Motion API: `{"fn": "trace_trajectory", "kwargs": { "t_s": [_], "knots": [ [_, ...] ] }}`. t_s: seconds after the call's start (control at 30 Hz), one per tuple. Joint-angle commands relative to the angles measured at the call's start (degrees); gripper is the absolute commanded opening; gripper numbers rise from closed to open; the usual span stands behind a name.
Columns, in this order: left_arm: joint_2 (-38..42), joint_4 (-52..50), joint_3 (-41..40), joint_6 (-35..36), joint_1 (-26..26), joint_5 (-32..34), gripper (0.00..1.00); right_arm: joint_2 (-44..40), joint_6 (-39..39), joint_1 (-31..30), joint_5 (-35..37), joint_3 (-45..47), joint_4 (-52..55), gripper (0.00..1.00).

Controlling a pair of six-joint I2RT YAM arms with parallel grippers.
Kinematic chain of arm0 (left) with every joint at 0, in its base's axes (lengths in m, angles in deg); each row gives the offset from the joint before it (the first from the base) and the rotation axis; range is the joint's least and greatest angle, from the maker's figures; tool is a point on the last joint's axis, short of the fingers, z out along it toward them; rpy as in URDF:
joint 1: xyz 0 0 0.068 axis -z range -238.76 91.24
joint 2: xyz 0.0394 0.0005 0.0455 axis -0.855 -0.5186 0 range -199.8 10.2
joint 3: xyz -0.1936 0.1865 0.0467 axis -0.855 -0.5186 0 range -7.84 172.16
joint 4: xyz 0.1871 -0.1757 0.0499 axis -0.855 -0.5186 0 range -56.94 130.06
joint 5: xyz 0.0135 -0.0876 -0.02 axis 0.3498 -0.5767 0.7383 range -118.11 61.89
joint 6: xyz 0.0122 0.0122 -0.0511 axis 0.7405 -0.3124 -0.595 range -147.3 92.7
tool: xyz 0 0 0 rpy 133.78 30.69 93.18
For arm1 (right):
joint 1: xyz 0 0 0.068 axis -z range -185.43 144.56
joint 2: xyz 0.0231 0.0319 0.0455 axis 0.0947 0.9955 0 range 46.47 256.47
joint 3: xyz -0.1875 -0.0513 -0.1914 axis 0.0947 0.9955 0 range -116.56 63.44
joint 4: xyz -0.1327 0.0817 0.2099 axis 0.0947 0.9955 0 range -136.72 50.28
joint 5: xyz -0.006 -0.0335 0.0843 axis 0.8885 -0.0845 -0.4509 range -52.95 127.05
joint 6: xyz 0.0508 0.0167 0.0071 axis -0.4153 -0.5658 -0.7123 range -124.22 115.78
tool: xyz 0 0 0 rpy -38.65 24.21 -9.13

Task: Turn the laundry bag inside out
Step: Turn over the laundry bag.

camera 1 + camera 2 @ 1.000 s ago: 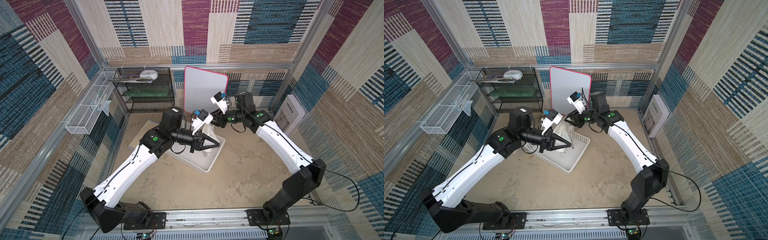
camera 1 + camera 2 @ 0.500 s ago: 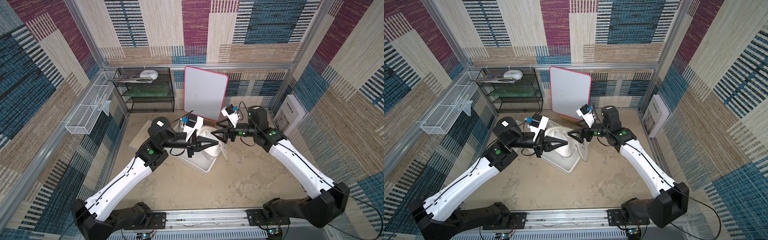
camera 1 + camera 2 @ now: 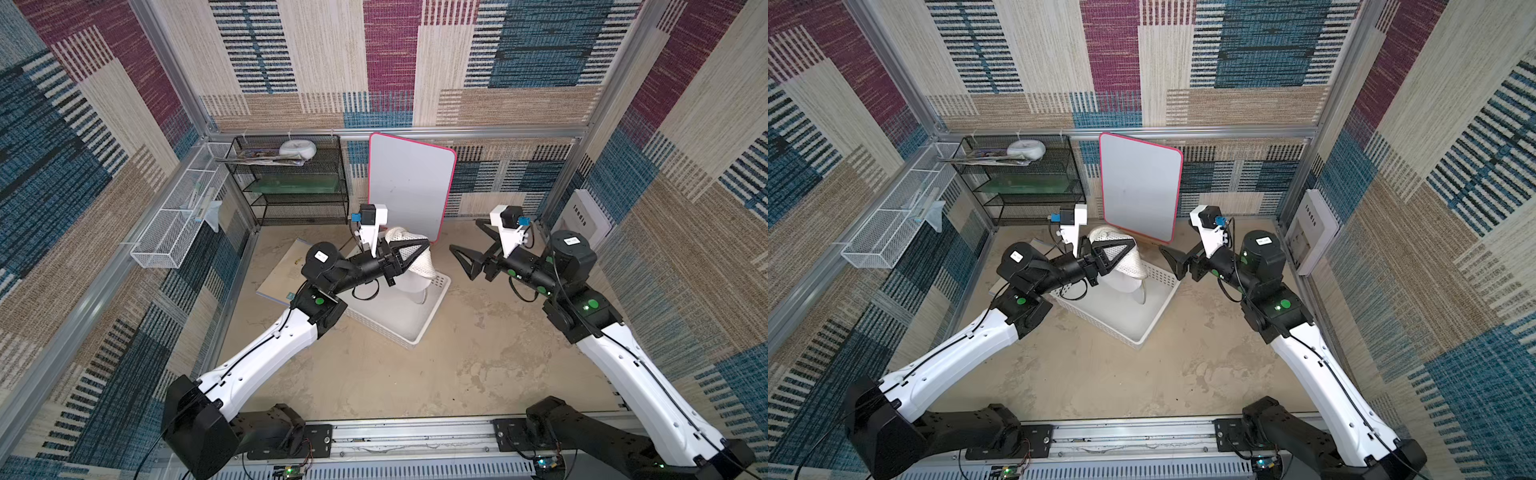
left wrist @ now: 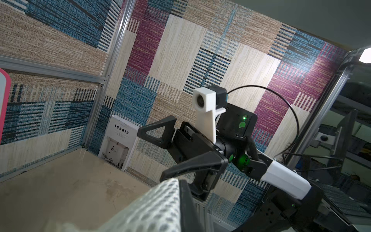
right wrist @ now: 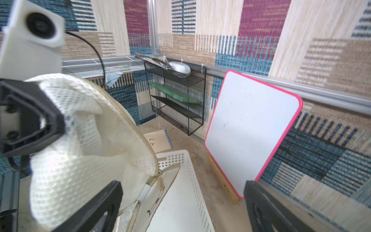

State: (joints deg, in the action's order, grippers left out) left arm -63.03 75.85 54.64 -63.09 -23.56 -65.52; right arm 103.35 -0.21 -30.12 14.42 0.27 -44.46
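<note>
The laundry bag [image 3: 420, 266] [image 3: 1130, 266], soft white mesh, hangs over the white perforated basket [image 3: 428, 328] [image 3: 1150, 328]. Its lower part dips into the basket. My left gripper [image 3: 426, 245] [image 3: 1133, 244] is shut on the bag's upper mesh, which drapes over its black fingers. In the left wrist view the mesh [image 4: 156, 206] lies against my left gripper [image 4: 181, 184]. My right gripper [image 3: 463, 235] [image 3: 1167, 249] stands wide open to the right of the bag and touches nothing. The right wrist view shows the bag [image 5: 80, 160] and its zip pull [image 5: 159, 180] beyond the right gripper [image 5: 182, 186].
A red-rimmed whiteboard [image 3: 409, 187] leans on the back wall behind the basket. A black wire shelf [image 3: 299, 183] stands at the back left, with a white wire tray [image 3: 174, 232] on the left wall. One book [image 3: 286, 266] lies flat left of the basket. Another [image 3: 582, 216] leans at the right wall.
The right gripper has opened wide and drawn back to the right, off the bag. The left gripper has stayed shut and carried the bag towards the basket's back end.
</note>
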Motion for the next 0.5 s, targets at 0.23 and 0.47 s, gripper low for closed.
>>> {"fn": "trace_trajectory", "kwargs": {
  "t_s": [0.23, 0.47],
  "knots": [
    [0.26, -0.11, 2.78, -3.07, -0.11, -0.56, 0.00, -3.50, 18.28, -2.87, -5.85, 11.47, -10.64, 0.82],
    [-0.61, 0.32, 3.11, -3.93, -0.13, -0.21, 0.00, -0.35, 21.09, -6.94, -9.00, 12.87, -16.05, 0.78]
  ]
}}
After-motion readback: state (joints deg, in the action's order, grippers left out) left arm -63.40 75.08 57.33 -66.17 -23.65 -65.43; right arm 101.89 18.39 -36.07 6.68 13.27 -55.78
